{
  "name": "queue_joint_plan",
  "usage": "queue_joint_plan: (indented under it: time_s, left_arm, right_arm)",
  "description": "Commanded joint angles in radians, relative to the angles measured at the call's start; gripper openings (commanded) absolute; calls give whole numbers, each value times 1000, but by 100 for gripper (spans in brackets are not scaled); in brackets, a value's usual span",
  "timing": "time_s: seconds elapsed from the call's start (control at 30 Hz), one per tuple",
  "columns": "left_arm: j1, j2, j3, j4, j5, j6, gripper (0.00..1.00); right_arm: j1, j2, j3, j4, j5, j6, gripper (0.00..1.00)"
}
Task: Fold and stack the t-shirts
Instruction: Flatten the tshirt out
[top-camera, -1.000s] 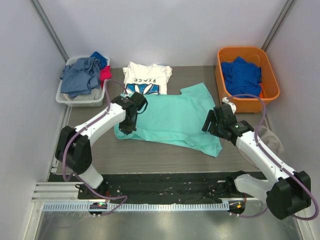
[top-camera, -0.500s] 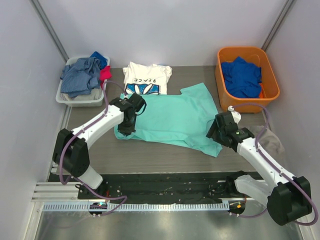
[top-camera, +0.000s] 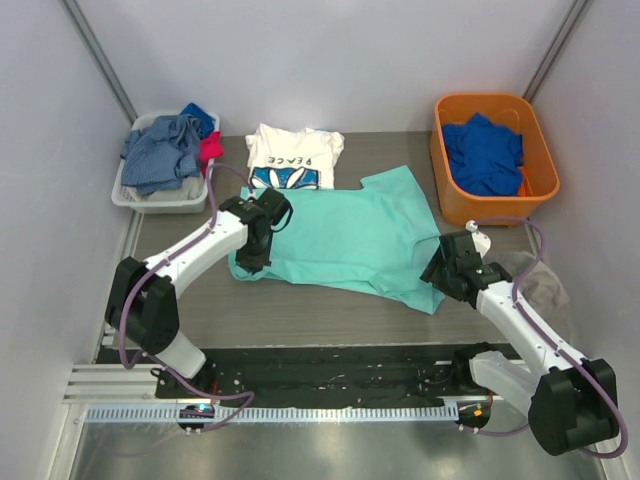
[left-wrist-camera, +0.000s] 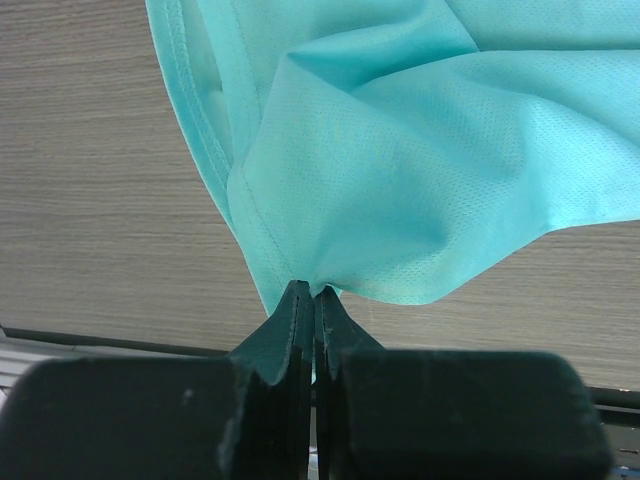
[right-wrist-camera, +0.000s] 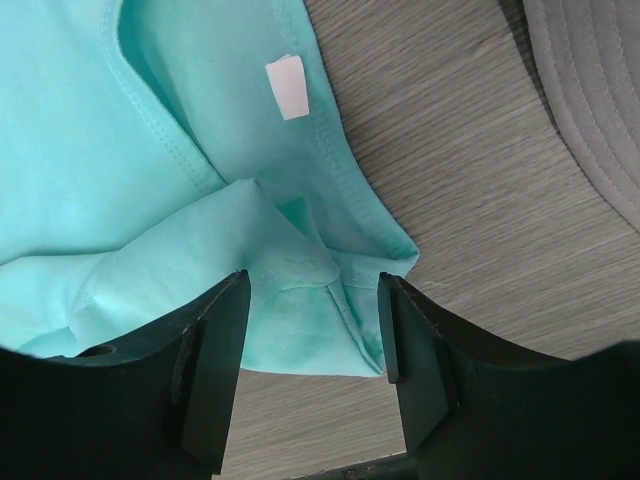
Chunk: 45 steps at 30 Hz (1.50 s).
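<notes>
Our left gripper (left-wrist-camera: 315, 295) is pressed together on a bunched corner of the teal shirt (top-camera: 340, 235), at the shirt's lower left in the top view. Our right gripper (right-wrist-camera: 312, 300) stands spread, with one of its fingers (right-wrist-camera: 215, 370) on each side of the crumpled hem corner at the shirt's lower right. The cloth lies between them, but we do not see it gripped.

The teal shirt lies spread and rumpled across the middle of the table (top-camera: 300, 320), with no fold in it that we can make out. Just above its upper edge in the frame, the white shirt (top-camera: 293, 158) sits as a smaller, seemingly folded shape.

We judge the task about half done at best: one shirt looks folded, and the teal one is only taken at its near corners. We have yet to close the right grip, fold the teal shirt and stack the two.

The blue garment (top-camera: 485, 150) in the orange bin (top-camera: 437, 150) at upper right, and the clothes in the grey tray (top-camera: 160, 200) at upper left, lie apart from this.
</notes>
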Motion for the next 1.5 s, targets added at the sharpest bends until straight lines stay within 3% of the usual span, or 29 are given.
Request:
queue_joint_plan:
  time_s: [0.0,0.27,0.83,1.03,1.1,1.23,1.47]
  left_arm:
    - [7,-22,-4,16,12,8,0]
    - [7,-25,-10,17,11,7,0]
    - [7,-26,-19,17,3,7,0]
    - [5,-29,-20,16,-6,5,0]
    - [5,-29,-19,14,-6,5,0]
    - [7,-26,-14,11,-1,7,0]
    - [7,-28,-7,6,-4,8,0]
  right_arm:
    - [-20,16,-15,59,-17,-3,61]
    - [-26,70,-31,123,-54,3,54]
    - [-29,78,-40,150,-48,-3,1]
    - [-30,52,-22,128,-38,-17,1]
    - [-30,43,-14,117,-28,-18,23]
    - [-30,35,-8,107,-15,-20,37]
    - [-30,55,-5,108,0,-29,39]
